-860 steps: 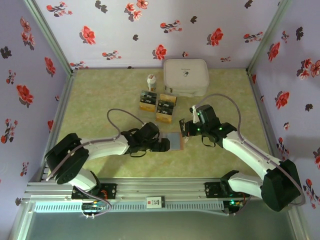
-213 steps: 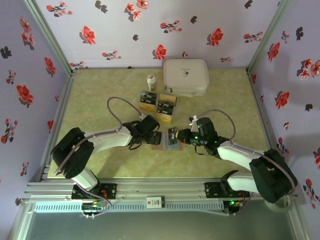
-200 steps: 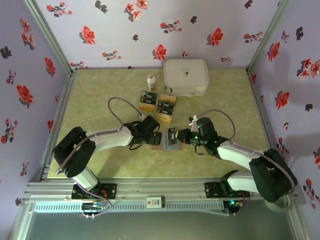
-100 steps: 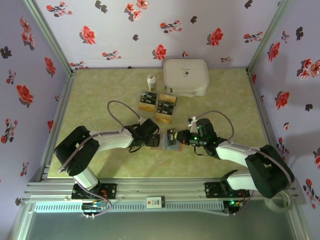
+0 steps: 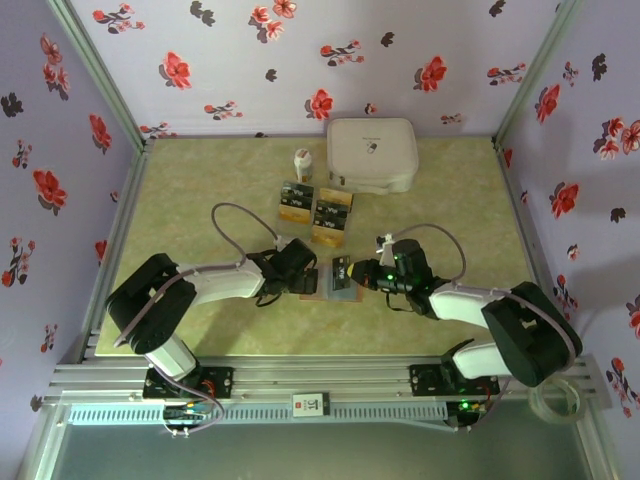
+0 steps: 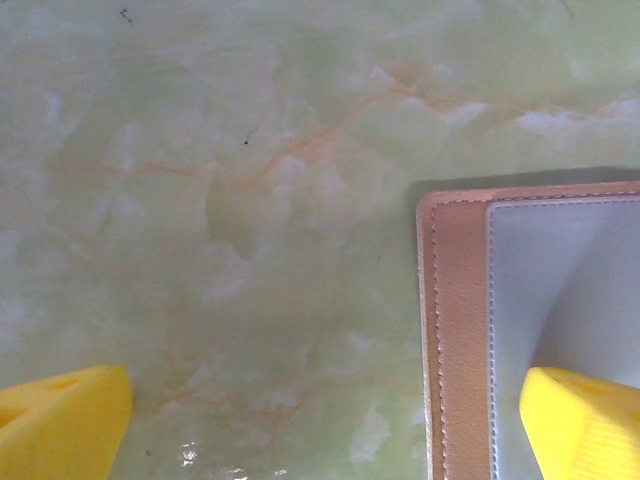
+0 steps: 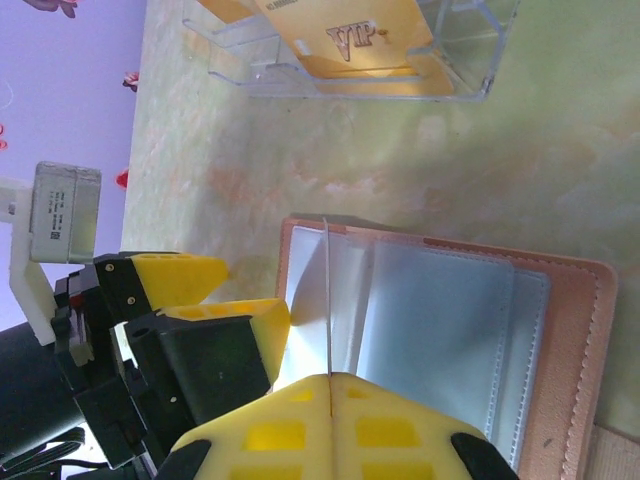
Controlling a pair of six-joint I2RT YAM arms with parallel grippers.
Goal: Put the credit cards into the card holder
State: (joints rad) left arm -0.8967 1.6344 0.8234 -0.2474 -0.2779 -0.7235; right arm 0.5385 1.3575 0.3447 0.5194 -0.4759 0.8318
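Right wrist view: card [image 7: 327, 300] edge-on, a thin upright line over the holder [image 7: 450, 330]; from above, its dark face instead. Holder open flat on the tabletop [image 6: 250, 200], long axis running between the end effectors. Right end effector [image 7: 330, 385] pinching the card; left end effector [image 6: 325, 430] spread wide, one finger on the grey inside.

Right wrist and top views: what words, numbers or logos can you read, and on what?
"VIP": on the gold card in the clear stand, right wrist view.
The held card in the right end effector: edge-on in the right wrist view, "VIP" in the top view.
The black cards, top view: "VIP".
The white case mark and the rail label, top view: too small to read.
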